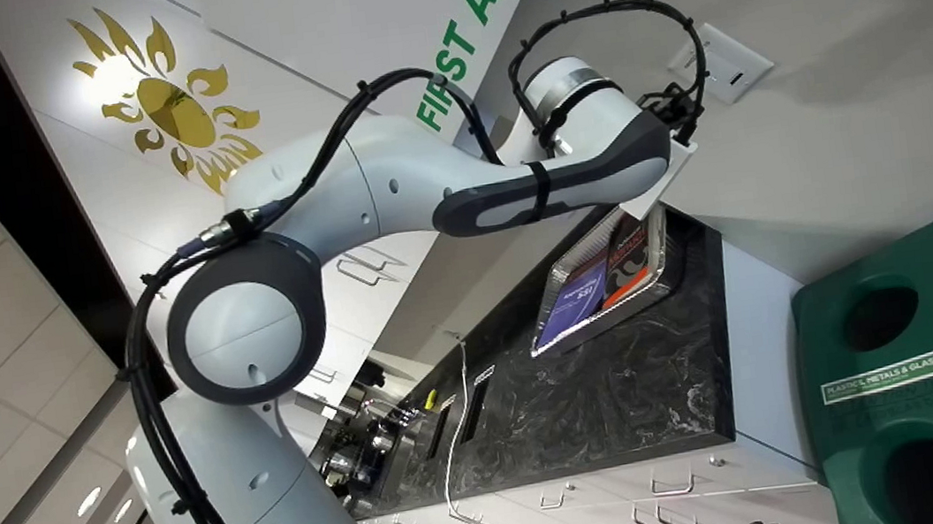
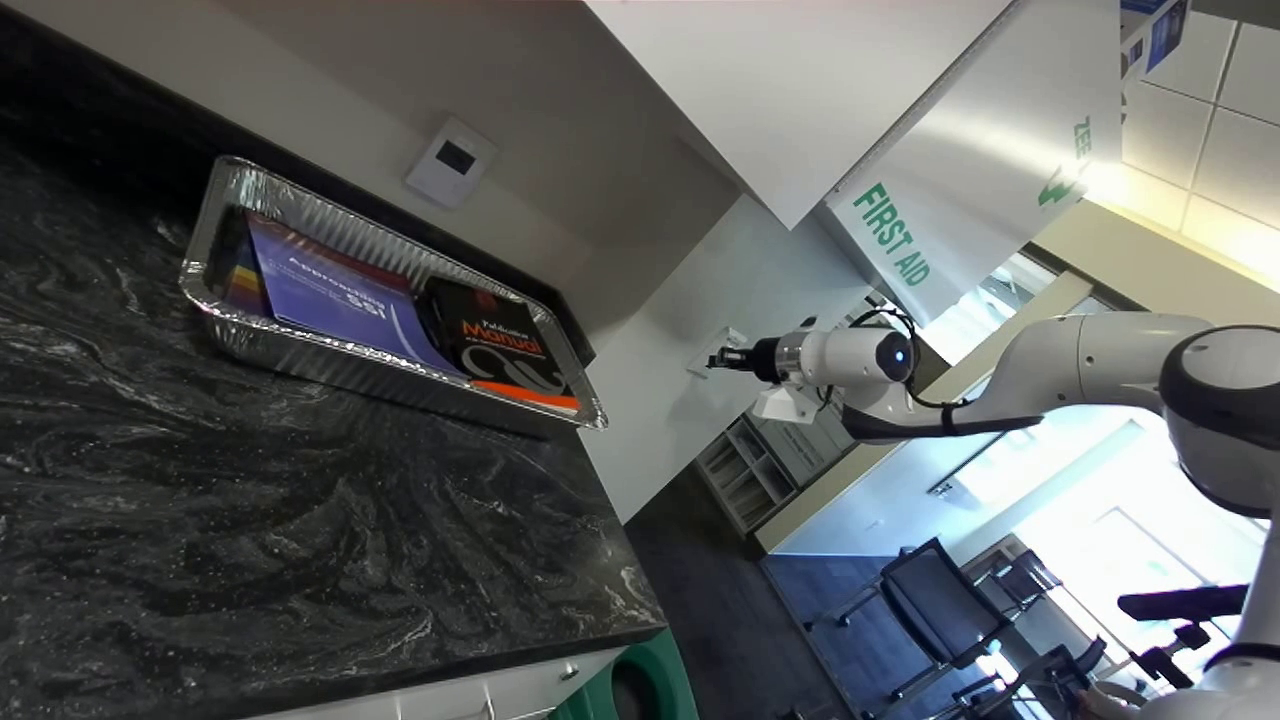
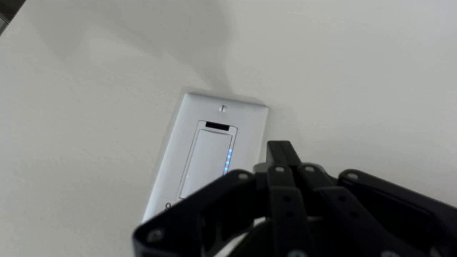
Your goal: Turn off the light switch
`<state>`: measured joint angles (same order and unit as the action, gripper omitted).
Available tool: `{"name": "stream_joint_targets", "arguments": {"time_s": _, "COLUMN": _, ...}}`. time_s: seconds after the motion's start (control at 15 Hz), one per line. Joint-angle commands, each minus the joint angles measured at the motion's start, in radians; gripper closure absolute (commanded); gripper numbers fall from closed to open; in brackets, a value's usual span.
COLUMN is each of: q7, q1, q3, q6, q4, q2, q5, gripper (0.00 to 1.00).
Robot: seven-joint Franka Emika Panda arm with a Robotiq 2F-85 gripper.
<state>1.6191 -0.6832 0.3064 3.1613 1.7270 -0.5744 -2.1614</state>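
Observation:
The light switch is a white wall plate with a rocker (image 3: 209, 157) and a column of lit blue dots along its right side, seen in the wrist view. The plate also shows in both exterior views (image 1: 732, 58) (image 2: 734, 337); a cable and the gripper partly cover it there. My gripper (image 3: 282, 151) is shut with its fingertips together and nothing between them. In the wrist view the tips are right of the rocker, over the plate's right edge, and the gripper hides the plate's lower part. In an exterior view the gripper (image 2: 714, 359) points at the wall by the plate; contact cannot be told.
A white cabinet with green FIRST AID letters (image 2: 893, 235) hangs near the arm. A foil tray (image 2: 330, 350) of books stands on the dark counter (image 2: 330, 540). A thermostat (image 2: 450, 163) is on the adjoining wall. A green recycling bin (image 1: 904, 422) stands beside the counter.

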Motion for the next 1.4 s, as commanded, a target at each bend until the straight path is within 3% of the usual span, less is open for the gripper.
{"name": "stream_joint_targets", "arguments": {"time_s": 0.0, "q7": 0.042, "q1": -0.047, "q3": 0.048, "q6": -0.025, "q4": -0.026, "q2": -0.012, "q5": -0.047, "gripper": 1.0}}
{"name": "stream_joint_targets", "arguments": {"time_s": 1.33, "q7": -0.01, "q1": -0.054, "q3": 0.057, "q6": -0.019, "q4": -0.206, "q2": -0.176, "q5": -0.031, "gripper": 1.0}}
